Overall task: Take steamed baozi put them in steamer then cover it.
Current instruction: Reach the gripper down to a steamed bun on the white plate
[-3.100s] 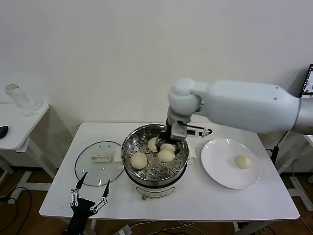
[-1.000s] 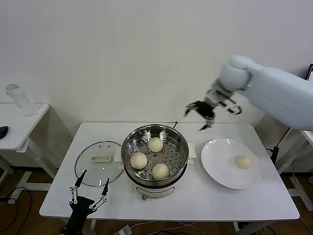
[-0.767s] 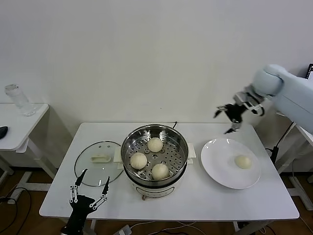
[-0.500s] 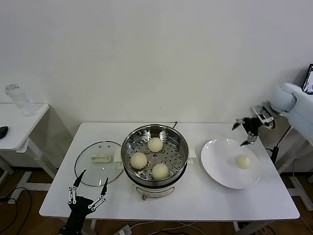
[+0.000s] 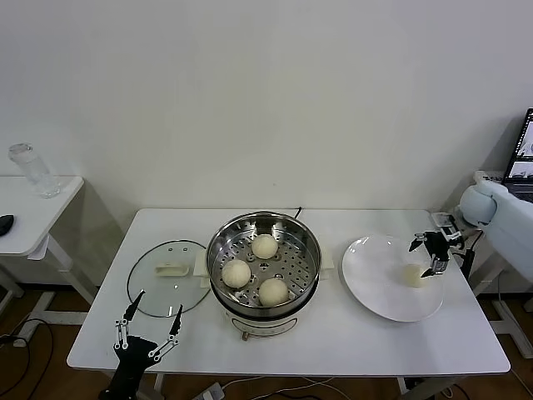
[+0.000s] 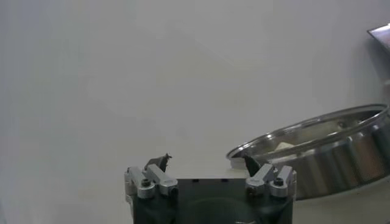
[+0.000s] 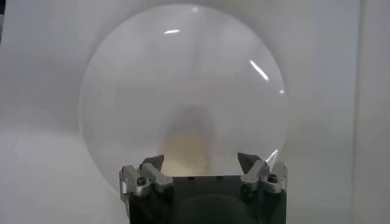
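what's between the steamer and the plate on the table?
Bare white tabletop, seen in the head view. Only the steamer's white side handle juts toward the plate. The right tool hangs open over the last baozi.

Bright, even indoor light with soft shadows

Glints streak the white plate [image 7: 183, 91] ahead of the right end effector [image 7: 204, 167]; the bun [image 7: 186, 153] between its fingers looks blurred, with a shadow just beyond.

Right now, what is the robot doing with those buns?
The right gripper is open just above the last bun on the white plate, ready to pick it up. Three buns already sit in the steamer. The glass lid lies on the table, and the left gripper waits, open, near it.
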`<action>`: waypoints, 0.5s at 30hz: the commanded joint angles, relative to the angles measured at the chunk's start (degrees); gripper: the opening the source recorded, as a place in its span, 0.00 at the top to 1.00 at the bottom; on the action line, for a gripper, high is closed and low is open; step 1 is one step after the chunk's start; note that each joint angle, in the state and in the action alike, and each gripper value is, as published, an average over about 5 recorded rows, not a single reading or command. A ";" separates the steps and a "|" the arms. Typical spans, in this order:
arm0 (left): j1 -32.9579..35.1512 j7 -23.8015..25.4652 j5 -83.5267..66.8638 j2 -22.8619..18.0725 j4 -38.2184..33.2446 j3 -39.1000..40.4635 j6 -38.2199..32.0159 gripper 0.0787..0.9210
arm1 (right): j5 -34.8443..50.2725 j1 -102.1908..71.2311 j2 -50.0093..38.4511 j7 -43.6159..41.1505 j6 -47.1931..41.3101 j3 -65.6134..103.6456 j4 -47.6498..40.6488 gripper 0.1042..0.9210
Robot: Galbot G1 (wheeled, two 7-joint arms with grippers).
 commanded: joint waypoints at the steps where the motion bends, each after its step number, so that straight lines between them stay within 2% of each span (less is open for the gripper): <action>1: 0.25 -0.01 0.07 -0.06 -0.71 0.01 0.32 0.12 | -1.88 -3.15 1.14 1.12 0.06 1.43 -2.88 0.12; 15: -0.22 -0.02 0.05 -0.11 -0.13 -0.12 0.36 0.12 | -3.24 -5.61 2.17 3.22 0.37 4.10 -5.44 0.14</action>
